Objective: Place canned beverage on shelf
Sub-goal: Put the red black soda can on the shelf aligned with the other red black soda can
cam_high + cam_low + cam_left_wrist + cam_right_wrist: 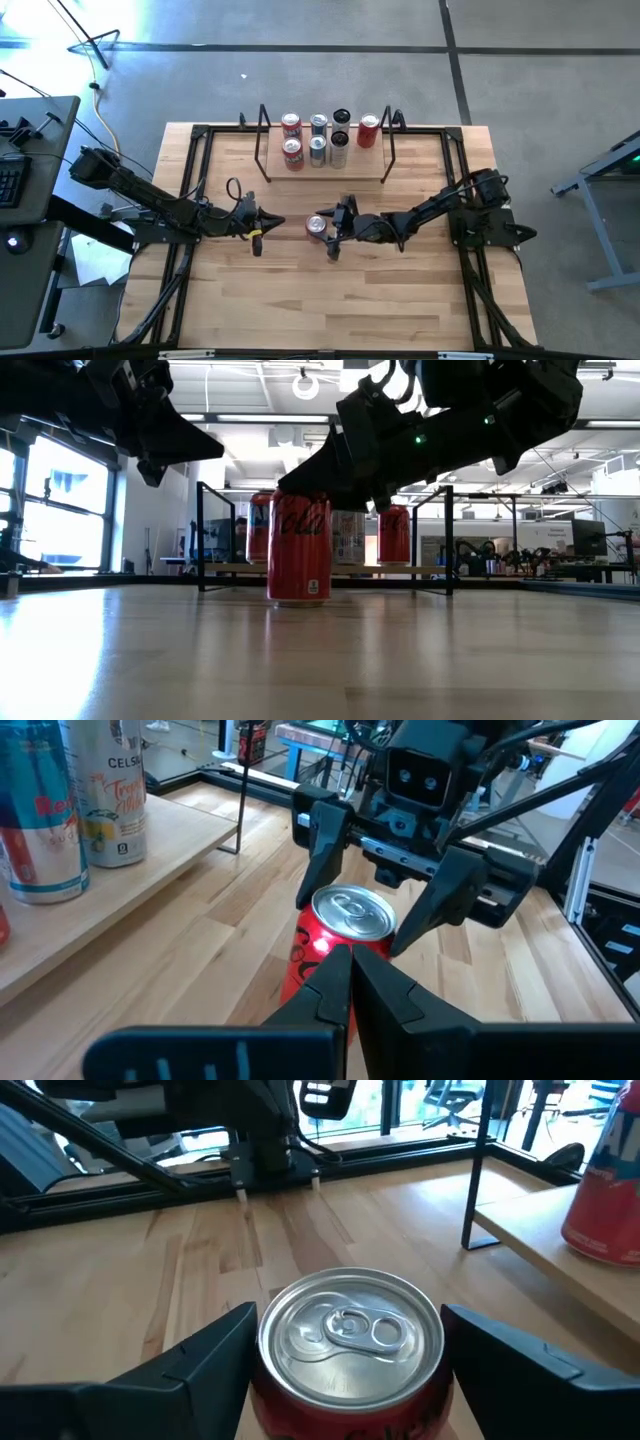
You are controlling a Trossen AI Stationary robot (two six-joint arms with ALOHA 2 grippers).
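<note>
Evidently stiff, smooth and likely slippery, the red can (350, 1350) is straddled near its top, ungripped, by the wide-open right hand (331, 232), while the left hand (257, 226) is kept shut and empty.

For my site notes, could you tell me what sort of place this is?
Probably a robotics lab: a wooden table framed in black metal, more benches with equipment behind, taped lines on a grey floor.

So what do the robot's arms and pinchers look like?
Both arms are dark, almost black, built from chunky jointed segments. The left gripper shows a small yellow mark near the base of its fingers. The right gripper has two wedge-shaped black fingers and a boxy camera above them. A small green light glows on its wrist.
</note>
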